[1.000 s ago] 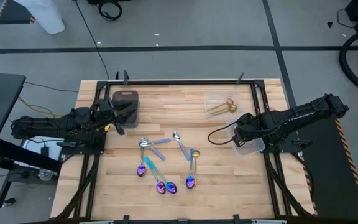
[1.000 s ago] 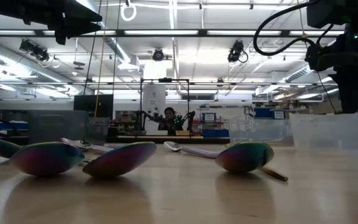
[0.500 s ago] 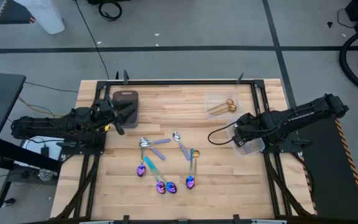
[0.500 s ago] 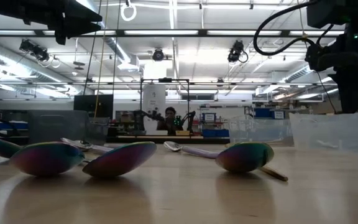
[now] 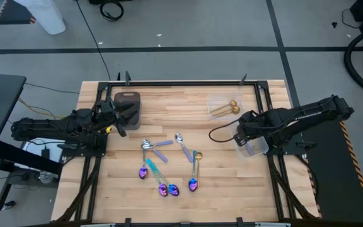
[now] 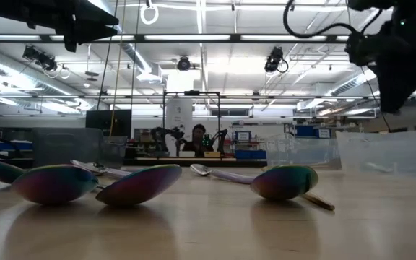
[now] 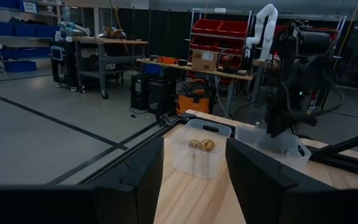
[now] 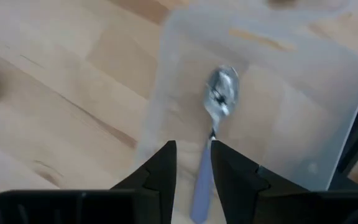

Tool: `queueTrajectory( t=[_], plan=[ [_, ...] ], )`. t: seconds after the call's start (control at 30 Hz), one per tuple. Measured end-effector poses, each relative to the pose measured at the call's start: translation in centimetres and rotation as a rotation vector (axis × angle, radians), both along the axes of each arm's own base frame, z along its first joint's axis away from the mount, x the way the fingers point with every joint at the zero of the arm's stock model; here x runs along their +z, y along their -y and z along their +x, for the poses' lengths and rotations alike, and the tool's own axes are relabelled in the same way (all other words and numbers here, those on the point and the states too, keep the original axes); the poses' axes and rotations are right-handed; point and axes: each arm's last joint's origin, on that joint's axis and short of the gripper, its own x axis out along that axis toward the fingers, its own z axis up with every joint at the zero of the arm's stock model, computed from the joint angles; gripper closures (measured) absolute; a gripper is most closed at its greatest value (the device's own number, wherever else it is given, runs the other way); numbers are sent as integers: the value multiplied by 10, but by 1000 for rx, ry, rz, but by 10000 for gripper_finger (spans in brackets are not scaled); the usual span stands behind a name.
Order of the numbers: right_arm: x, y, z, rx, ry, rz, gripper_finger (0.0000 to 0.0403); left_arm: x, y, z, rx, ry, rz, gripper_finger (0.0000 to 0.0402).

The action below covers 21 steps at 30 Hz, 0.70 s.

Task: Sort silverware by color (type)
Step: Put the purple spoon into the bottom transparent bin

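While the right gripper is hanging over a clear container at the right side of the worktop, a silver spoon with a pale lilac handle is showing between its fingers, bowl pointing away from the wrist. The fingers are standing only a little apart, and I cannot tell whether they are pinching the handle or have already let it go. I think the step in hand is placing this spoon into the container. To do it well, the gripper should be spreading fully and then rising straight up, so the handle is not being dragged over the thin plastic wall.

The left gripper is waiting with its fingers partly open, near the dark tray at the left side.

The other spoons are lying in a loose group near the middle of the worktop, some crossing or touching each other. Two gold spoons are resting in the second clear container toward the far right.

For moving, the bare wood between the group and the right container is giving open room. The container under the right gripper is sitting just beside the worktop's right frame rail, so a push outward could be sliding it against that edge.
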Motion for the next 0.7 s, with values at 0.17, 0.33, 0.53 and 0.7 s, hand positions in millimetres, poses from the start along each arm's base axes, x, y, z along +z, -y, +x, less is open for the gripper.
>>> queueTrajectory(
  t=[0.17, 0.33, 0.53, 0.7],
  plan=[
    [5, 0, 5, -2, 62, -18, 295, -1, 1, 0, -31, 14, -41, 219],
    [9, -1, 14, 13, 167, -109, 295, 4, 8, 3, -270, 57, -148, 220],
    [18, -3, 32, 40, 364, -184, 295, 0, 10, 14, -315, -41, -243, 238],
    [43, -11, 58, 280, 656, -328, 296, -16, 17, 30, -337, -165, -313, 246]
  ],
)
